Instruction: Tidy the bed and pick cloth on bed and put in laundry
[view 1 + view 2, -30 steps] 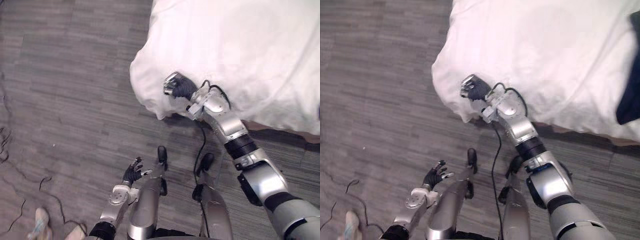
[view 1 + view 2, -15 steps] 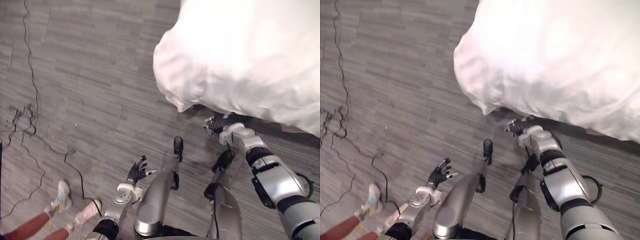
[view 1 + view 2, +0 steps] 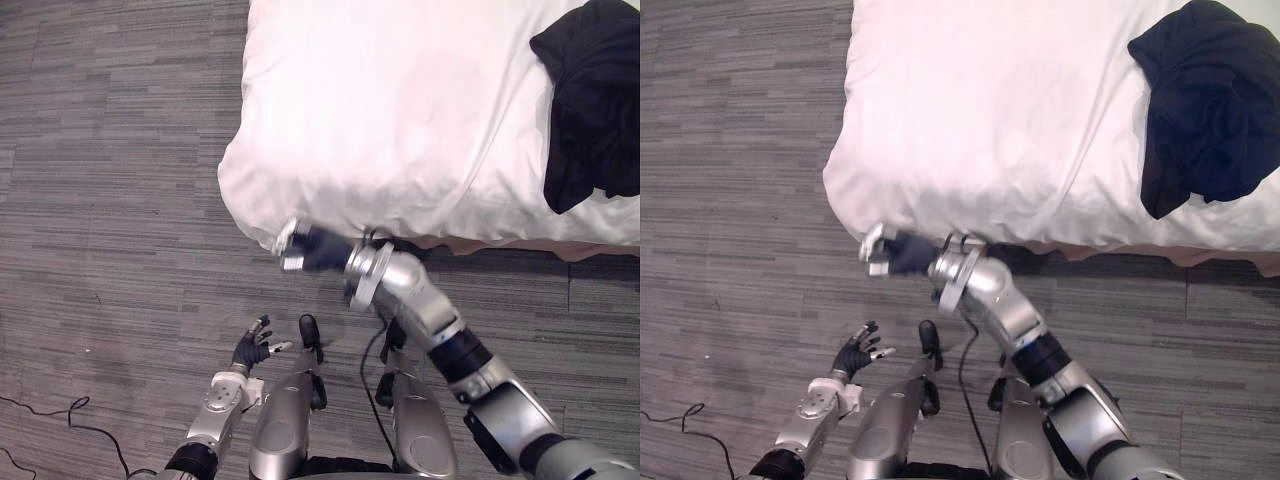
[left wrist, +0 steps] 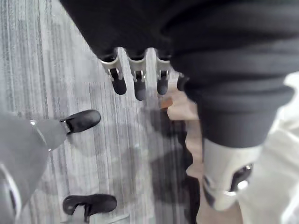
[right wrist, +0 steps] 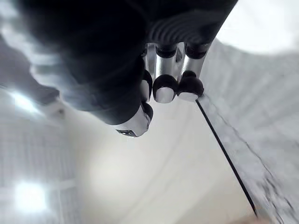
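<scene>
The right hand (image 3: pixel 305 250) (its grip I cannot tell), beside the white bedsheet (image 3: pixel 400 110), may rumple it reaching the far crumpled black cloth (image 3: pixel 595 100).

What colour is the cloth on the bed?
The cloth is black; right eye view shows it best.

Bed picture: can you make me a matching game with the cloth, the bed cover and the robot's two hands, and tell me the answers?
Things:
1. cloth
2. bed cover
3. right hand
4. left hand

Where or how:
A. open, low over the floor
B. black, lying on the bed cover
C. white
D. beside the bed cover's near corner

Pairs: 1-B, 2-C, 3-D, 4-A
</scene>
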